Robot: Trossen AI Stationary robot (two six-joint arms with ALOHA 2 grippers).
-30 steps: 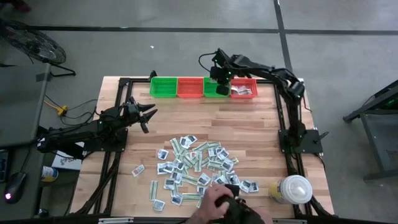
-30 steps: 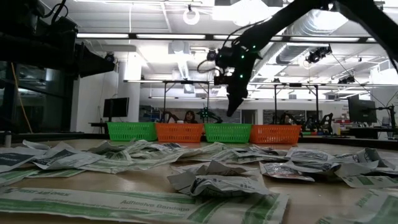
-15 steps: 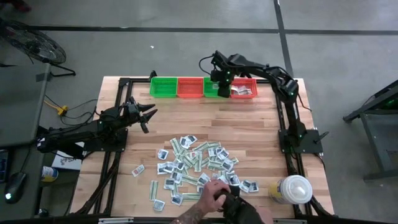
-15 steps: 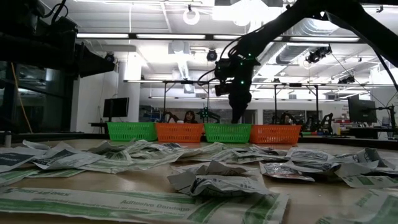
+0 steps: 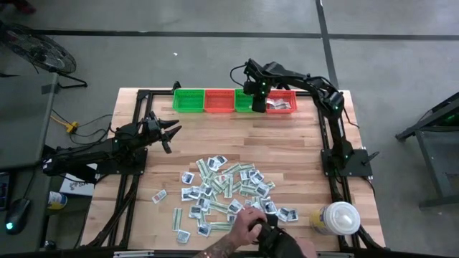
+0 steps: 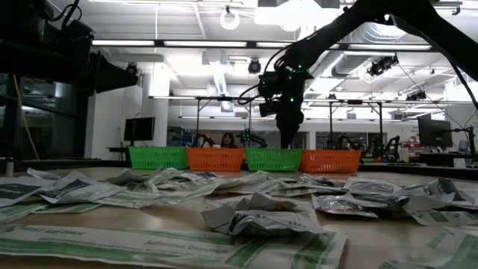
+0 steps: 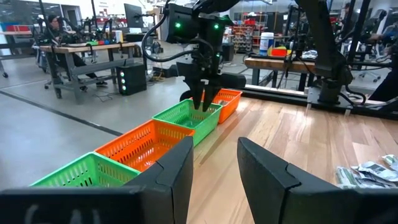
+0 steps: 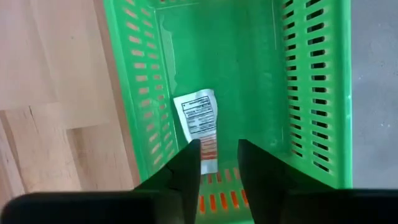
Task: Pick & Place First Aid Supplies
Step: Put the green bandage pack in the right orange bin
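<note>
The first aid supplies (image 5: 226,190) lie in a loose pile of small packets on the near half of the wooden table. One white packet (image 8: 200,121) lies flat on the floor of the right green basket (image 5: 247,102). My right gripper (image 8: 219,149) hangs open above that basket, pointing down, its fingers just over the packet's near end. It also shows in the low view (image 6: 287,142) and in the high view (image 5: 257,100). My left gripper (image 7: 214,168) waits open and level at the table's left side (image 5: 171,132).
Four baskets stand in a row at the far edge: green (image 5: 188,99), red (image 5: 219,100), green, and red (image 5: 281,102), the last holding packets. A person's hand (image 5: 251,228) rests on the pile at the near edge. A white round container (image 5: 337,217) stands near right.
My right gripper has tipped from a slant to pointing almost straight down and has sunk a little over the right green basket. The person's hand at the near edge has shifted slightly on the pile.
</note>
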